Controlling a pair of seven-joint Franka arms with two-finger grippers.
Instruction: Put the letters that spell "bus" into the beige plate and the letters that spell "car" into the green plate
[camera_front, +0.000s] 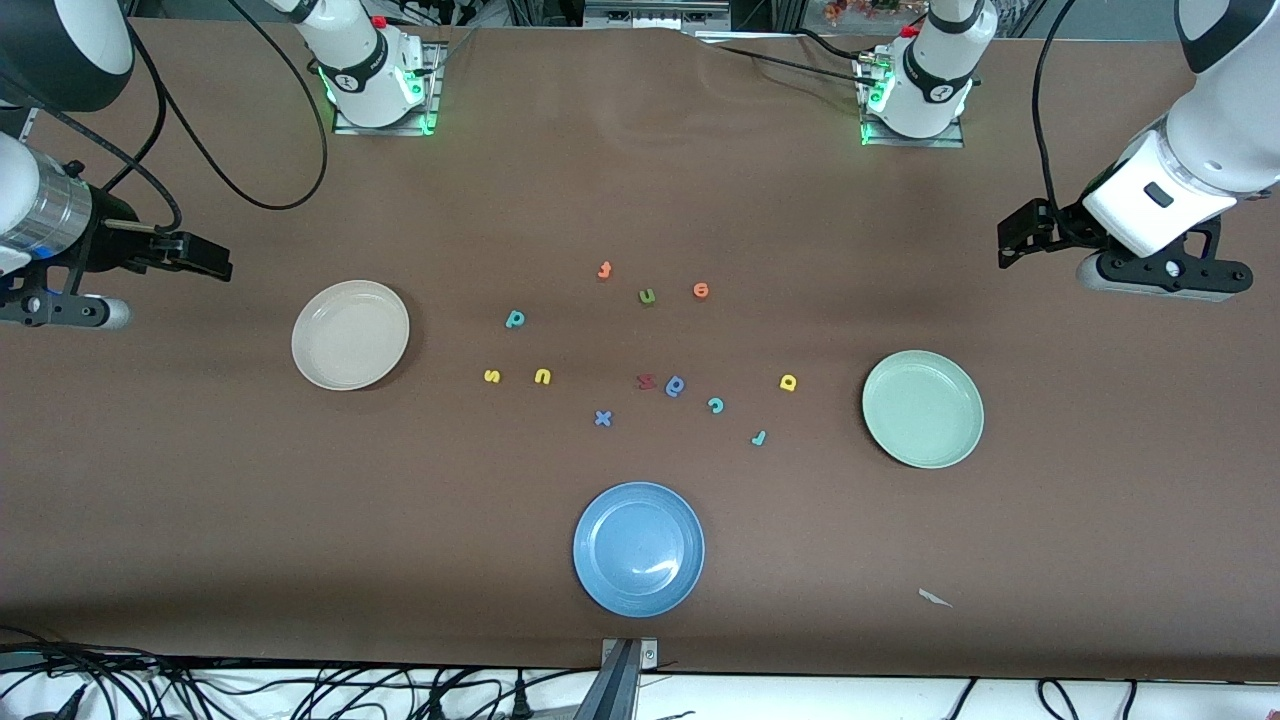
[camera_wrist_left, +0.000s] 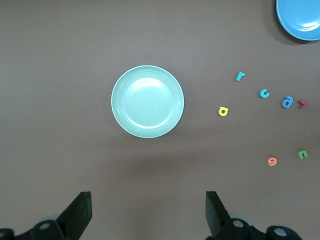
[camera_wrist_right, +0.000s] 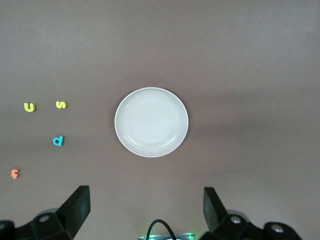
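The beige plate (camera_front: 350, 334) (camera_wrist_right: 151, 122) lies toward the right arm's end. Beside it lie the teal b (camera_front: 515, 319) (camera_wrist_right: 58, 141), yellow s (camera_front: 491, 376) (camera_wrist_right: 61, 104) and yellow u (camera_front: 542, 376) (camera_wrist_right: 30, 106). The green plate (camera_front: 922, 408) (camera_wrist_left: 147, 101) lies toward the left arm's end, with yellow a (camera_front: 788, 382) (camera_wrist_left: 223, 111), teal c (camera_front: 716, 404) (camera_wrist_left: 264, 93) and teal r (camera_front: 758, 437) (camera_wrist_left: 240, 76) close by. My left gripper (camera_front: 1012, 238) (camera_wrist_left: 148, 196) hangs open and empty high over the table near the green plate. My right gripper (camera_front: 215, 260) (camera_wrist_right: 146, 190) hangs open and empty near the beige plate.
A blue plate (camera_front: 638, 548) sits nearest the front camera. Mid-table lie a blue round-bowled letter (camera_front: 676, 385), a dark red letter (camera_front: 646, 381), a blue x (camera_front: 602, 418), an olive u (camera_front: 647, 296) and two orange letters (camera_front: 701, 290). A paper scrap (camera_front: 935, 597) lies near the front edge.
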